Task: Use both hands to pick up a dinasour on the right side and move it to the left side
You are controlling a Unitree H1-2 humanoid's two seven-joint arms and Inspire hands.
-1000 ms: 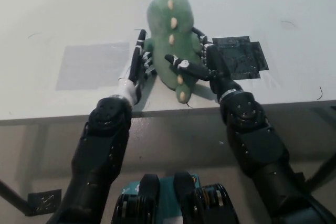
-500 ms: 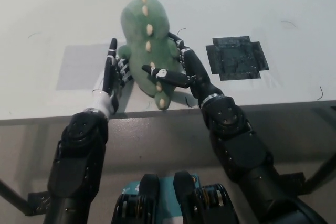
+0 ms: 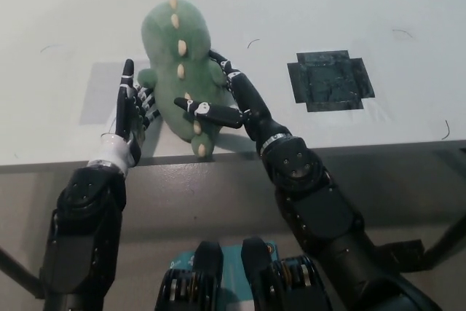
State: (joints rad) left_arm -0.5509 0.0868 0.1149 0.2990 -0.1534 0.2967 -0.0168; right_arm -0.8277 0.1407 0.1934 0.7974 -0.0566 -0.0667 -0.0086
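A green plush dinosaur [image 3: 177, 56] with cream spikes down its back is held between my two hands, over the pale grey patch [image 3: 102, 92] at the table's left. My black left hand [image 3: 131, 107] presses against its left flank. My black right hand [image 3: 229, 100] clasps its right side, with one finger lying across the back near the tail. The tail tip hangs near the table's front edge.
A black tape square [image 3: 331, 79] lies on the white table [image 3: 328, 5] to the right, where nothing stands on it. The table's front edge [image 3: 378, 147] runs across the picture just below the hands.
Both hands have carried the dinosaur steadily leftward, from beside the black square to over the grey patch. The grip on it has stayed the same.
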